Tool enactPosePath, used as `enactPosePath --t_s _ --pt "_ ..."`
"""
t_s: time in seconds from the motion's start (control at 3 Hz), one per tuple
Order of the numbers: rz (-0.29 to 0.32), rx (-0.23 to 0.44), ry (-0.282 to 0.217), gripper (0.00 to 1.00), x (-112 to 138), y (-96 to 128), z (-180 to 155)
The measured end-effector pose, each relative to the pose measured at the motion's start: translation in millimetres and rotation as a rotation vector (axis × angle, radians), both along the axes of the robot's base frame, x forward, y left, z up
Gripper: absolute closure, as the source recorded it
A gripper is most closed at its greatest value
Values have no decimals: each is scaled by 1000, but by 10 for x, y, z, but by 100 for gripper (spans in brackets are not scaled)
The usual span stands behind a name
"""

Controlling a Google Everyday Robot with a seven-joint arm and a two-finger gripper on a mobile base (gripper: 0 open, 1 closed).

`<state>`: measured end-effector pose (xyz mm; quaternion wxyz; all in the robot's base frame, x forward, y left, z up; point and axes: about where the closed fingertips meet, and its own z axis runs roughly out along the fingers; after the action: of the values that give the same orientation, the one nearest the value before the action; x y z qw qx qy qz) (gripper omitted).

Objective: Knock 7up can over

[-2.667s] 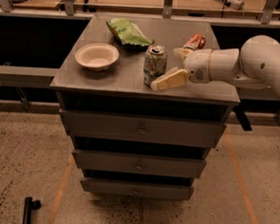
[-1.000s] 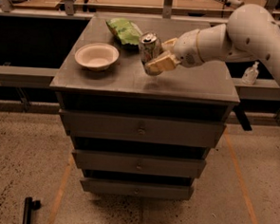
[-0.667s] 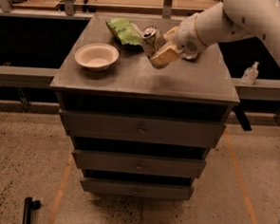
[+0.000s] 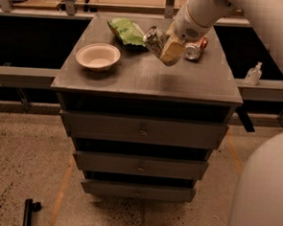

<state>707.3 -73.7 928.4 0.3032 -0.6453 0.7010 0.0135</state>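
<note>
The 7up can (image 4: 154, 39) is above the tabletop (image 4: 148, 78), a little right of the middle, and it is tilted: its silver top points up and to the left, and its body slopes down to the right. Its lower right side is against the tan tool (image 4: 170, 52), which hangs just beside it on the right, above the dark surface. The tool is closed on the can and gripping it, and the can's base is off the tabletop. The pale arm (image 4: 205, 11) reaches the tool from the upper right corner. Just behind the tool, to its right, a red can (image 4: 196, 48) lies on its side with its silver end facing forward. To the left of the 7up can, close by it, lies a green chip bag (image 4: 126, 31). Further left and nearer the front stands a shallow cream bowl (image 4: 98, 56), well apart from the can. The tabletop caps a grey cabinet with three drawers (image 4: 143, 130) stacked below it. On a ledge (image 4: 270, 86) to the right stands a small clear bottle (image 4: 253, 74).
</note>
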Motion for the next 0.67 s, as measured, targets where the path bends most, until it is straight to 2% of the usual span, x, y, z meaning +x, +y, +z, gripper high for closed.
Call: enactPosePath --t_s 0.33,0.67 --pt "6 -120 73 100 -1 -74 -61" --pt "31 -201 179 100 -55 -111 -212"
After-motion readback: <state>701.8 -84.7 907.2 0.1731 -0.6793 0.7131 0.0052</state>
